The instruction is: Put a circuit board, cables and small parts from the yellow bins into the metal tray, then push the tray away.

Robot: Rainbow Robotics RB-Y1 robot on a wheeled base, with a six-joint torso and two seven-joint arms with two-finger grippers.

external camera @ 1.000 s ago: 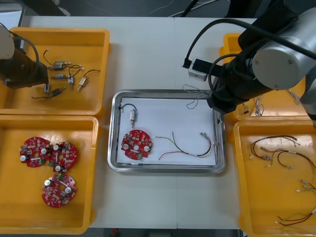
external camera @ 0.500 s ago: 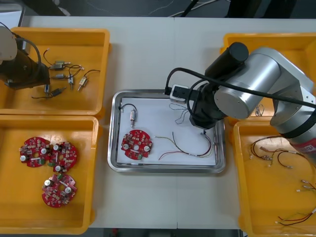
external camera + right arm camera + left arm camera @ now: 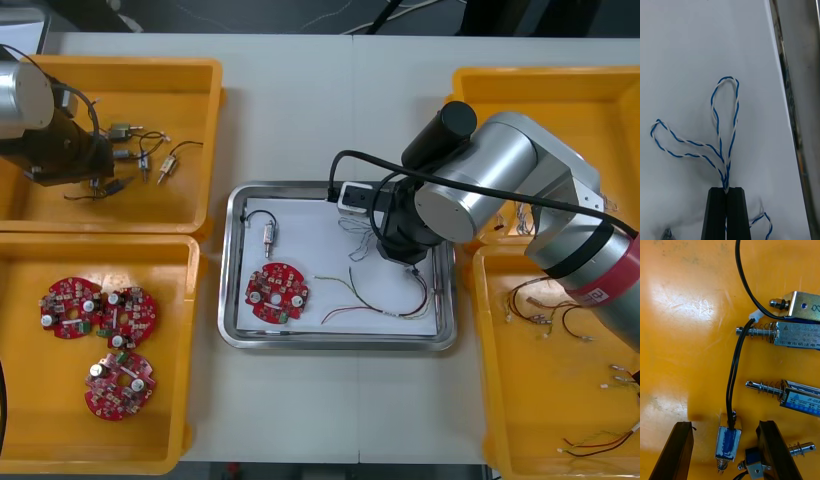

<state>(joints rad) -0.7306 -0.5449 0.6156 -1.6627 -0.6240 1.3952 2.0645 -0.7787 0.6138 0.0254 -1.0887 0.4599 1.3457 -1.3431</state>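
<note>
The right gripper (image 3: 726,189) is pinching the twisted blue and white cable (image 3: 724,112), its black fingers pressed together on the strands. It is hanging low over the white floor of the metal tray (image 3: 335,342), centre right in the front view, close to the tray's right wall. The cable's two loops are fanning out ahead of the fingertips and seem to be lying on the floor, though contact is hard to judge. The low hold is likely meant to lay the cable down rather than drop it. Inside the tray a round red circuit board (image 3: 276,292), a small metal part with a black lead (image 3: 268,238) and a thin multicoloured cable (image 3: 385,298) are lying apart from one another. The left gripper (image 3: 723,423) is hovering in the yellow bin (image 3: 190,80) at the upper left of the frame. Its fingers are spread wide to either side of a blue-wrapped metal part (image 3: 728,438), apparently lining up a grasp
</note>
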